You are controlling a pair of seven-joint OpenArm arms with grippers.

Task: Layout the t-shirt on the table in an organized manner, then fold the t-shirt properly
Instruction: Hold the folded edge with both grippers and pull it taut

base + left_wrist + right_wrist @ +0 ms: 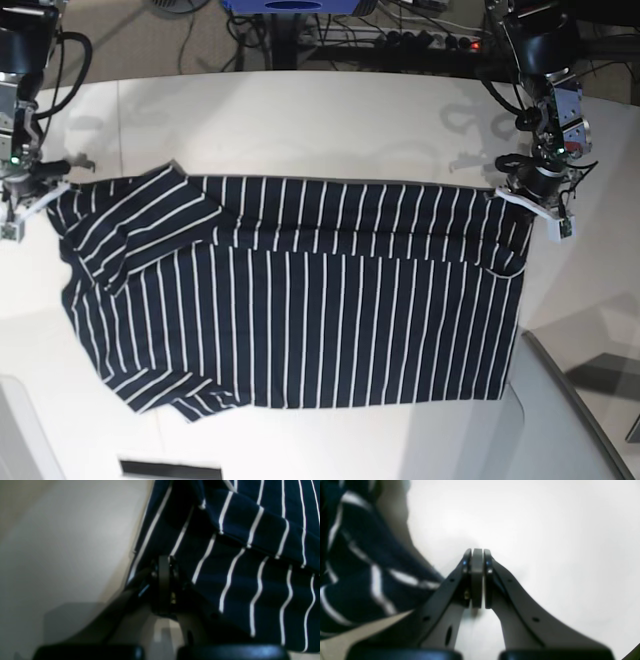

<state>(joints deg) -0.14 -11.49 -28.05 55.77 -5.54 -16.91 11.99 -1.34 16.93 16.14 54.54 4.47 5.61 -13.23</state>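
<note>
I am in the laying-out step. The dark navy soft t-shirt with thin white stripes [290, 290] lies spread on the large white smooth table [300, 120]. My left claw [163, 562] is clenched at its edge, seemingly pinching fabric; my right claw [477, 555] is clenched on nothing, beside the sleeve. Next I should flatten the folded sleeves.

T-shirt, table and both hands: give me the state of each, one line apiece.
t-shirt: spread out on the table, one sleeve folded over the body, near corner rumpled.
table: white, bare beyond the shirt.
left hand: shut, at the shirt's edge; a grip cannot be told.
right hand: shut, nothing between its jaws, shirt beside it.
</note>
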